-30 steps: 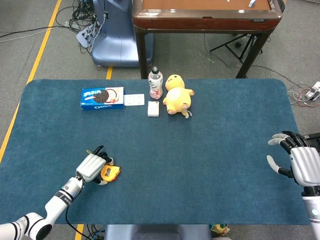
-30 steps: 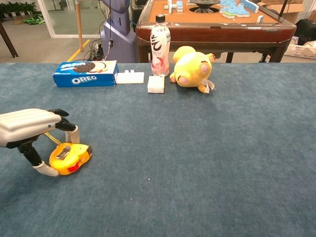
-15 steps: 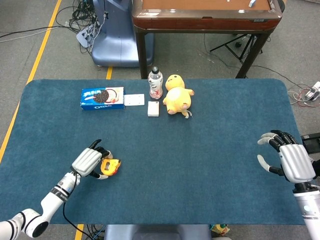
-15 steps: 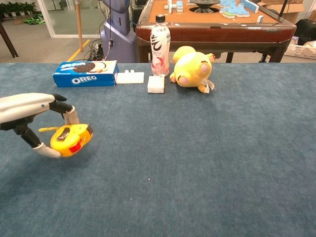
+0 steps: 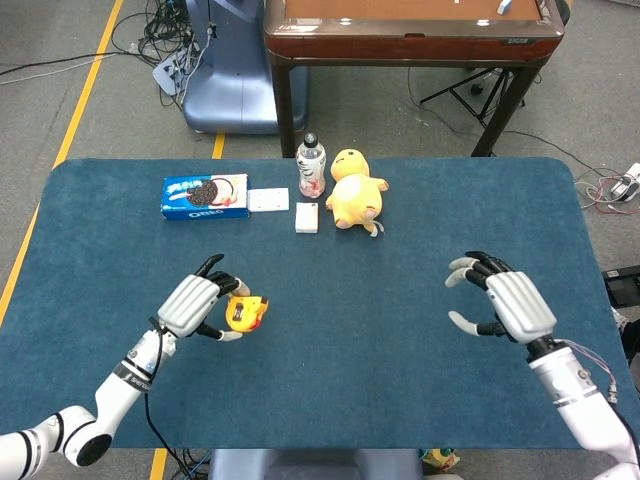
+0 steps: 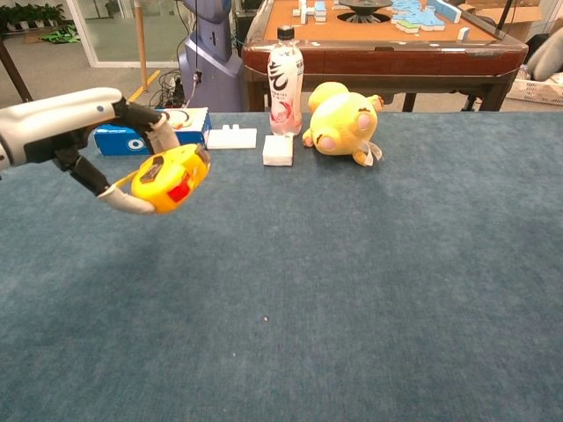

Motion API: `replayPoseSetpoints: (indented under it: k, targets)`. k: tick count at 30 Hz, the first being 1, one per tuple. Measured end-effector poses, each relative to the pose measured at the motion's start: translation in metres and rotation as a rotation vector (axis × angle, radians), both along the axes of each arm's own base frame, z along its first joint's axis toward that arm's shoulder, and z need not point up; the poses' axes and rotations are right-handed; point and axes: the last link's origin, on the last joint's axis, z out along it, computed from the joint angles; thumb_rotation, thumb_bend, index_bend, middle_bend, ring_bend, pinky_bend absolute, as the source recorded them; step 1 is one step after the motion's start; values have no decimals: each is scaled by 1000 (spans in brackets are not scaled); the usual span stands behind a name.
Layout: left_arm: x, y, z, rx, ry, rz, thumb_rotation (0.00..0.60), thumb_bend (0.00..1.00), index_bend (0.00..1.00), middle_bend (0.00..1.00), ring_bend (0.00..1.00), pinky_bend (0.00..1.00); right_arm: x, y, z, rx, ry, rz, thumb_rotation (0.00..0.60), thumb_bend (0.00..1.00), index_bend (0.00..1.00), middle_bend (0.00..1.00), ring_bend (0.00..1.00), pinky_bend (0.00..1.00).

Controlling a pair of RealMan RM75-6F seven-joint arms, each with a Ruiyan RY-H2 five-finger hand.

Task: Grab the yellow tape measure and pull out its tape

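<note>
My left hand [image 5: 195,305] [image 6: 75,132] grips the yellow tape measure [image 5: 243,313] [image 6: 171,178] and holds it up off the blue table [image 5: 380,300], over its left half. The tape measure has a red patch on its side and its tape is not drawn out. My right hand [image 5: 505,303] hovers open over the right half of the table, fingers spread, pointing left toward the tape measure. Only a grey edge of the right hand [image 6: 549,54] shows in the chest view at the upper right.
Along the table's far edge stand an Oreo box [image 5: 205,196] [image 6: 149,131], two small white blocks [image 5: 268,200] [image 5: 307,217], a drink bottle [image 5: 311,165] [image 6: 285,81] and a yellow plush toy [image 5: 355,195] [image 6: 341,120]. A brown table [image 5: 410,30] stands beyond.
My left hand closed on the tape measure, lifted it off the table and carried it right and up. My right hand moved in from the right edge toward the centre.
</note>
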Motion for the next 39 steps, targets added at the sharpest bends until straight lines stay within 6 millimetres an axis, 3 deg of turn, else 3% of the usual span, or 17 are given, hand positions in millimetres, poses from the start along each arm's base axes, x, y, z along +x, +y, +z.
replayPoseSetpoints:
  k: [6, 14, 23, 29, 39]
  targets:
    - [23, 4, -3, -9, -63, 6, 600, 84, 500, 544, 310, 0, 30, -21, -17, 74, -11, 34, 600, 169, 397, 207, 74, 106]
    - [45, 2, -7, -16, -102, 3, 600, 84, 500, 544, 309, 0, 69, -39, -46, 156, -30, 86, 600, 165, 397, 183, 44, 64]
    - [56, -1, -14, -20, -117, -3, 600, 84, 500, 544, 309, 0, 103, -52, -74, 208, -55, 125, 600, 189, 397, 181, 44, 64]
    - [60, -1, -16, -20, -136, 20, 600, 84, 500, 544, 309, 0, 119, -57, -92, 235, -78, 135, 600, 189, 397, 177, 44, 64]
    - [66, -4, -16, -27, -152, 52, 600, 84, 500, 544, 309, 0, 129, -65, -110, 246, -124, 122, 600, 189, 397, 169, 44, 60]
